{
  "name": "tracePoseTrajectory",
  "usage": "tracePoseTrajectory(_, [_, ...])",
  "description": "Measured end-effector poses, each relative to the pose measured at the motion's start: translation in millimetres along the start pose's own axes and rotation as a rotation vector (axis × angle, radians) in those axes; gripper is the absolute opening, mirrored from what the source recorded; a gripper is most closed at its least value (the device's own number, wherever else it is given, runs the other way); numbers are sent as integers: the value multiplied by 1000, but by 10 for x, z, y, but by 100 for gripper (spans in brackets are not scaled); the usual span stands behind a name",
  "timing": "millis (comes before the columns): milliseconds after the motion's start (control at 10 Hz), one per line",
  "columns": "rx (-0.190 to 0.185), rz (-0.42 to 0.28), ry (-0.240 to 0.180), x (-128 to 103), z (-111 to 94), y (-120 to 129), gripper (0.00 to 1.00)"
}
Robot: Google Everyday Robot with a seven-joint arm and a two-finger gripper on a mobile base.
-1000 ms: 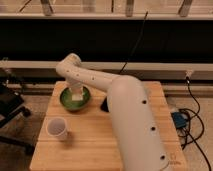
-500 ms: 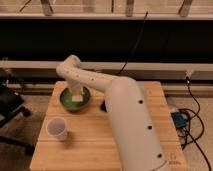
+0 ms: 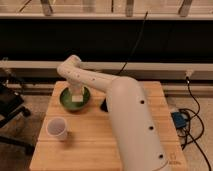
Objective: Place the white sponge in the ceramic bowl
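The green ceramic bowl sits on the wooden table at the back left. My white arm reaches across from the right and bends down over it. My gripper points down into the bowl. A small whitish block, the white sponge, shows at the gripper's tip inside the bowl. I cannot tell whether it is held or lying in the bowl.
A white cup stands at the front left of the wooden table. A dark object sits behind my arm near the table's middle. A black chair is to the left, and cables and a blue box are to the right.
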Motion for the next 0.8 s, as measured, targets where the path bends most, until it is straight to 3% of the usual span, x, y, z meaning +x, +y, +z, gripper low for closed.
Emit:
tracePoseTrajectory(600, [6, -16, 8, 70, -318, -4, 80])
tracePoseTrajectory(800, [-1, -14, 6, 54, -273, 26, 80])
